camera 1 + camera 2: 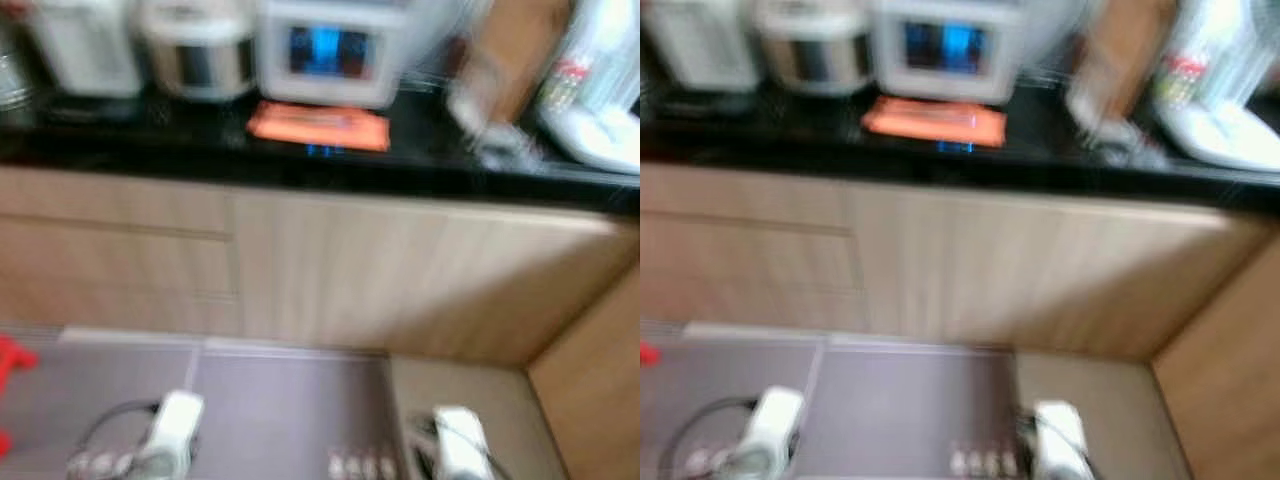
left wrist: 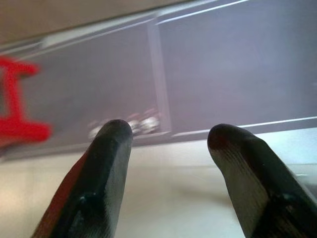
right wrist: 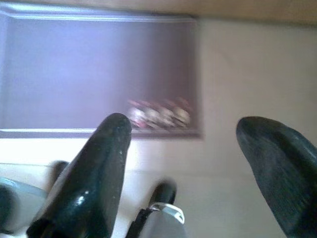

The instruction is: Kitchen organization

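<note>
A black kitchen counter (image 1: 200,150) runs across the top of the blurred eye views. On it lie an orange packet (image 1: 318,125), a rice cooker (image 1: 198,50), and a white appliance with a blue screen (image 1: 330,50). Both arms hang low over the floor mat. My left gripper (image 2: 168,136) is open with nothing between its fingers, pointing down at the purple mat (image 2: 223,74). My right gripper (image 3: 183,131) is open too and holds nothing, above the same mat's corner.
Wooden cabinet fronts (image 1: 300,270) stand under the counter, and a wooden panel (image 1: 590,390) closes the right side. A white dish rack (image 1: 600,90) sits at the counter's right end. A red object (image 1: 12,360) lies on the floor at the left.
</note>
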